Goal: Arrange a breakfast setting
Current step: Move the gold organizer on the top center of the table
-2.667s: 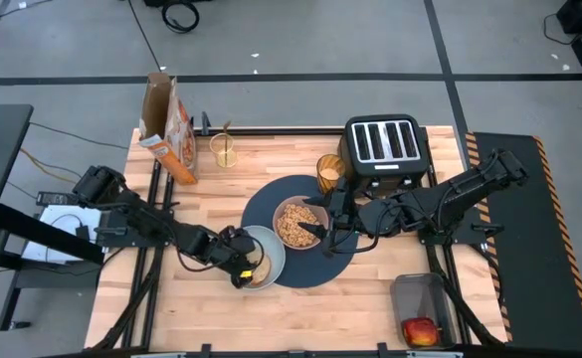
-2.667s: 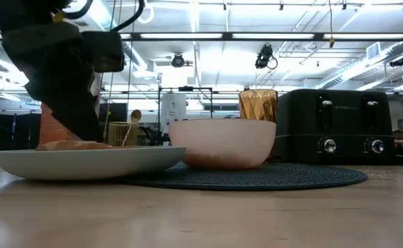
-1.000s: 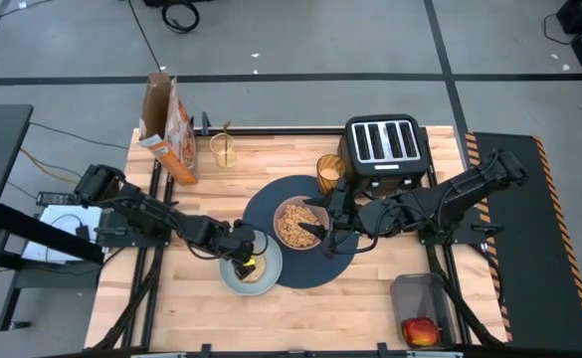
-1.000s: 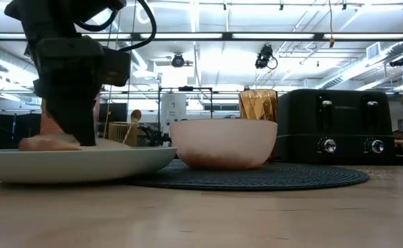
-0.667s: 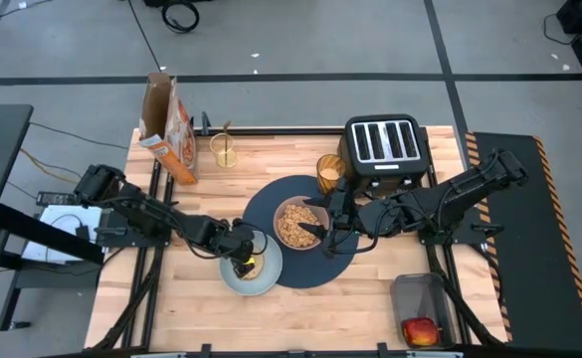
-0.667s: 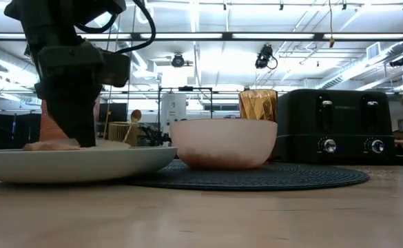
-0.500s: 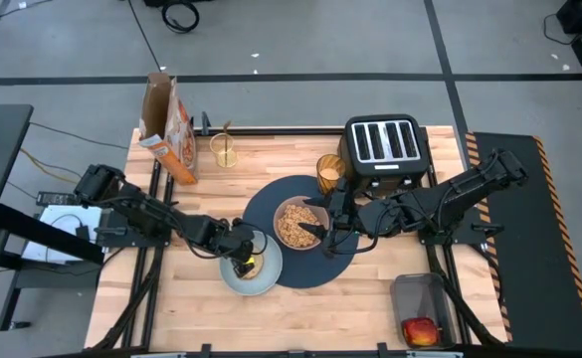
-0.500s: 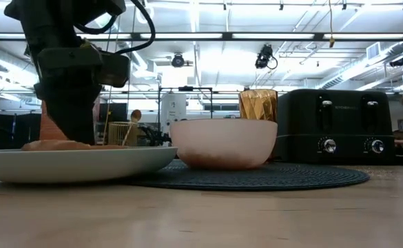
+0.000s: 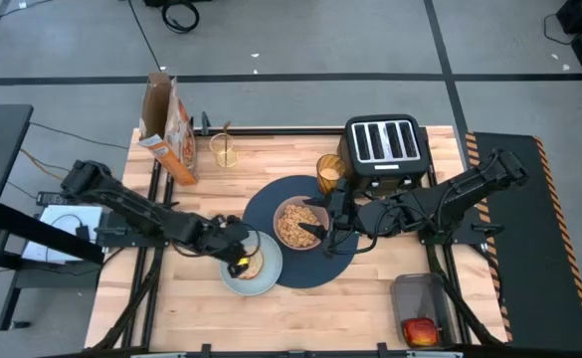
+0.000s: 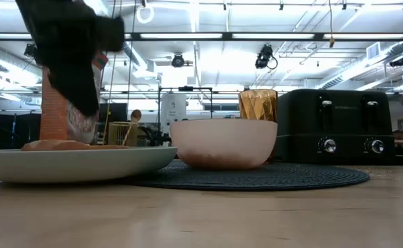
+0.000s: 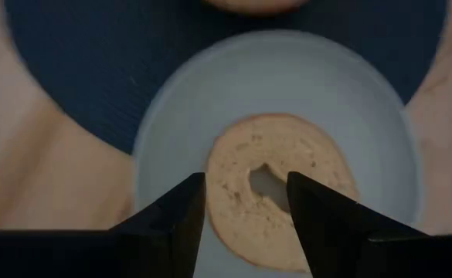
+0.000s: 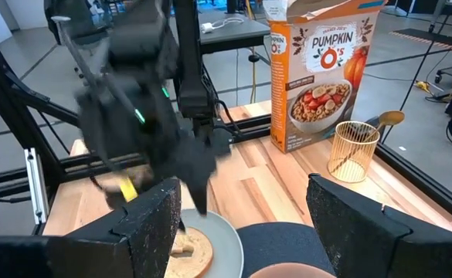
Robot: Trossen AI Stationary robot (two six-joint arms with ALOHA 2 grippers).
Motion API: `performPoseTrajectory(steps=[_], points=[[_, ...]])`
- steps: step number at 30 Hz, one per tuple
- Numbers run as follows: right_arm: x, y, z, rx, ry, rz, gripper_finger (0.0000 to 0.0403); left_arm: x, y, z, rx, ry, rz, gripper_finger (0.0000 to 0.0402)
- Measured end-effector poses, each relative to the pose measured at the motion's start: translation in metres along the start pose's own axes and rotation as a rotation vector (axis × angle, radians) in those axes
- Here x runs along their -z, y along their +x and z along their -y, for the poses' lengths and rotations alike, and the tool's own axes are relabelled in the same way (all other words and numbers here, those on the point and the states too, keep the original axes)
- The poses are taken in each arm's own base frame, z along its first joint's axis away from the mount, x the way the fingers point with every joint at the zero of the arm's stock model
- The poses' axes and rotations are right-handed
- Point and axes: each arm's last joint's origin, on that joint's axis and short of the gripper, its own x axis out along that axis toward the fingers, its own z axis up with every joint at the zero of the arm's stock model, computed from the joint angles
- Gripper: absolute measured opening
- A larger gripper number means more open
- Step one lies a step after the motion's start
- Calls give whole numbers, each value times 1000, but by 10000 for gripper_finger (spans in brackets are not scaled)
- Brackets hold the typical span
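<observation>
Lifted since a second ago, the left gripper (image 9: pixel 237 255) now hangs above the bagel (image 11: pixel 276 197), fingers apart and holding nothing. That bagel lies flat on the pale-blue plate (image 9: pixel 233 281), partly hidden by the gripper from above. Beside it, the pink bowl (image 9: pixel 297 224) sits on the dark-blue mat (image 9: pixel 263 204), where the right gripper (image 9: pixel 326 231) waits open.

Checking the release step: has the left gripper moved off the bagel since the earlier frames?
Yes. The left gripper has risen, open, above the bagel, which lies on the pale-blue plate.
</observation>
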Motion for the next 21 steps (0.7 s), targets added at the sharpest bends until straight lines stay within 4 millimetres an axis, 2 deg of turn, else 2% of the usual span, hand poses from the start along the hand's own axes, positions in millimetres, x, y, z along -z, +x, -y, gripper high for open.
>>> performPoseTrajectory(steps=[3,9,13,17,21], points=[[1,0,0,0,-7,-7,284,0,-24,-2,-30,-9,101,190],[4,-1,-1,-18,-25,-36,284,-5,-51,-10,-26,7,235,190],[5,-3,-2,45,-59,-22,284,-12,-67,-20,-139,-7,432,190],[5,-3,-2,51,-60,-20,284,-30,-75,-43,-216,-78,496,190],[4,-3,-3,41,-53,-12,284,-57,-70,-80,-333,-140,482,192]])
